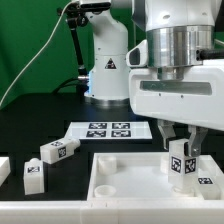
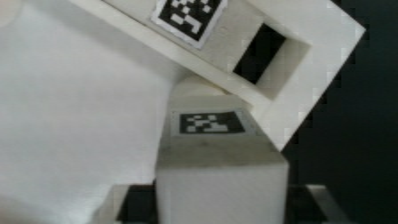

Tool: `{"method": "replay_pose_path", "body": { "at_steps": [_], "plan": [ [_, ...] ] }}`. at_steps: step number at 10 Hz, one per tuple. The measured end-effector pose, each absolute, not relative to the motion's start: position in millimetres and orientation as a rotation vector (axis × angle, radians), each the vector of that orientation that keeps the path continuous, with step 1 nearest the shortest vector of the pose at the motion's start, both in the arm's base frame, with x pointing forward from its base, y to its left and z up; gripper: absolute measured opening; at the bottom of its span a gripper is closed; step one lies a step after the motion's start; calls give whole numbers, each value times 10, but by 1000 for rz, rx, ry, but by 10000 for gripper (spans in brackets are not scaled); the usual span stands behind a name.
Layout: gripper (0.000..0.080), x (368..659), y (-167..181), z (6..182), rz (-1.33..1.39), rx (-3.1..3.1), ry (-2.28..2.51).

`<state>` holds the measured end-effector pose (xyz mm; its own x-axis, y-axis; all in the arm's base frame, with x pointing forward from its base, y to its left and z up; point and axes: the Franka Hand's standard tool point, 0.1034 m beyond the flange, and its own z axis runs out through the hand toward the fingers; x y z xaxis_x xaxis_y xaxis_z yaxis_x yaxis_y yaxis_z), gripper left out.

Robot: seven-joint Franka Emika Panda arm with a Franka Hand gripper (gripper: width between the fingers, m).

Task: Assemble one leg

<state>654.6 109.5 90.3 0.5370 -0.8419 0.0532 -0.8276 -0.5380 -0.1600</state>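
Observation:
My gripper (image 1: 181, 160) is shut on a leg (image 1: 180, 163), a small white block with a black-and-white tag facing the camera. It holds the leg upright over the exterior view's right side of the large white square piece (image 1: 120, 182). In the wrist view the leg (image 2: 222, 150) fills the space between the jaws of my gripper (image 2: 222, 208), its tag facing the camera. Its far end is at an edge of the large white piece (image 2: 80, 110), beside a dark opening (image 2: 263, 48). Whether the leg touches the piece I cannot tell.
Three loose legs lie at the exterior view's left: one (image 1: 55, 150), one (image 1: 33, 177) and one at the frame edge (image 1: 3, 170). The marker board (image 1: 108, 130) lies flat behind the white piece. The robot's base (image 1: 108, 70) stands at the back.

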Motion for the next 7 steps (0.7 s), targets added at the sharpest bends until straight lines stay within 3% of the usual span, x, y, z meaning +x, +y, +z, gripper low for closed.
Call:
{"method": "replay_pose_path", "body": {
  "at_steps": [1,2,3,7],
  "plan": [
    [291,6541,1099,897,-191,-2691,1380],
    [501,6527,1115,887,-195,-2740,1295],
    [606,6511,1142,876,-204,-2810,1164],
    [648,6524,1120,882,-241,-3032,504]
  ]
}}
